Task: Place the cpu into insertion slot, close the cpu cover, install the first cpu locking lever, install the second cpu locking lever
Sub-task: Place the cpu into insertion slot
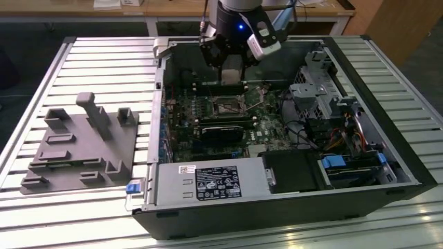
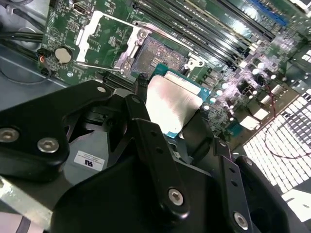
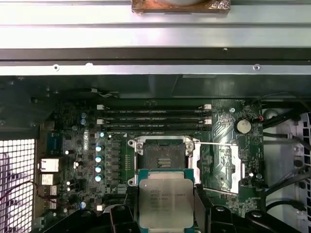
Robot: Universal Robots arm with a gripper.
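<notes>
Slatted aluminium tabletop [image 1: 104,62] carries an open computer case [image 1: 277,218]; inside, the tool [image 1: 232,77] pinches the cpu [image 3: 163,196] by opposite edges, near the bare insertion slot [image 3: 163,156]. Light, stiff, fragile underneath, I'd judge: edges only.

Chip [image 3: 163,201] in my tool [image 2: 169,104]: the lid is dull silver-grey metal, smooth with a soft sheen, and a green board edge shows beneath it. Tool links are black, satin and smooth, with bright metal screws.
Socket [image 3: 164,158]: black plastic centre, silvery metal rim.
Cover [image 2: 90,34]: thin bright metal, shiny.
Circuit board [image 3: 77,145]: green, glossy.
Bench [image 1: 104,62]: ribbed pale metal slats, satin.
Fixture [image 1: 76,150]: matt grey plastic.
Case [image 1: 277,223]: matt black.
</notes>
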